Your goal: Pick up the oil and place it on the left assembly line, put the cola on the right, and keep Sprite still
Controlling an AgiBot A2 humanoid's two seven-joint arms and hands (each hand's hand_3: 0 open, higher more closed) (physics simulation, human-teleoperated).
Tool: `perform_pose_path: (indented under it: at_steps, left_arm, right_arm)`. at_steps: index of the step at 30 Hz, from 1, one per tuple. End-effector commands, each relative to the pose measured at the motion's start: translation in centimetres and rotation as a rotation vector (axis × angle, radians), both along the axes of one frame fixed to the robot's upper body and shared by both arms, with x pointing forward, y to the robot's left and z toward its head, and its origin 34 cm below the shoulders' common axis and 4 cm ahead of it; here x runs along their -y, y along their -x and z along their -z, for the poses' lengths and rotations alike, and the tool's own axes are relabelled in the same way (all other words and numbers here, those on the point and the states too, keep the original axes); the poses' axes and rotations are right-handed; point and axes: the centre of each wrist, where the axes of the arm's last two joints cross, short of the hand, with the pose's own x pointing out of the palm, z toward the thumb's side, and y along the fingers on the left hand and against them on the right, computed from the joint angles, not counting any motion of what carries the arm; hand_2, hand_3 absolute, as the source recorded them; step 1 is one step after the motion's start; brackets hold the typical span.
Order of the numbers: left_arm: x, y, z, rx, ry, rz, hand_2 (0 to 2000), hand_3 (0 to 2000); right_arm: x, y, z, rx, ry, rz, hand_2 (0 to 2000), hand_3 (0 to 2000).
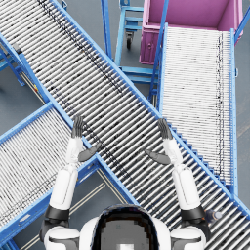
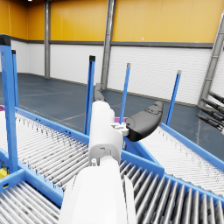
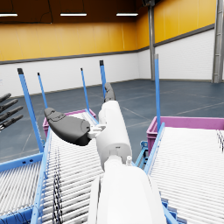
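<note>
Status: left hand and right hand both hover over the centre line. Fingers are spread, thumbs turned in toward each other, nothing held. The hands are well apart, one near each side of the line.

Oil, cola, Sprite: none identifiable in any view. The only candidate is a small grey item at the near right end of the centre line, beside the right elbow. Too small to call.

My read: the step in hand is wait and identify, not grasp. To do it well:
- Hold both hands off the rollers and apart, so anything riding the centre line passes between them unbumped.
- Don't commit until the label is readable. Sprite must stay put, so a wrong grab is the costly error.
- Oil goes to the left assembly line, so use the left hand. Cola goes to the right assembly line, so use the right hand. No crossed arms.
- Grip around the bottle body, upright, thumb opposing fingers. Lift above the blue rails before swinging sideways.
- Set it down upright across several rollers. A tilted release will probably tip it.
- Pink bin at the far end of the right line is not a target.
</note>
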Motion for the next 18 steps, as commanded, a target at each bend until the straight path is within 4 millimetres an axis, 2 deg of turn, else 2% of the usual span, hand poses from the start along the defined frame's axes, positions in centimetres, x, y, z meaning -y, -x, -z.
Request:
perform_pose_path:
  at_steps: [1,18]
  left_arm:
    - [0.0,0.0,0.0,0.0,0.0,0.0,0,0]
    - [0.0,0.0,0.0,0.0,0.0,0.0,0,0]
  right_arm:
    - [0.0,0.0,0.0,0.0,0.0,0.0,0,0]
    - [0.0,0.0,0.0,0.0,0.0,0.0,0,0]
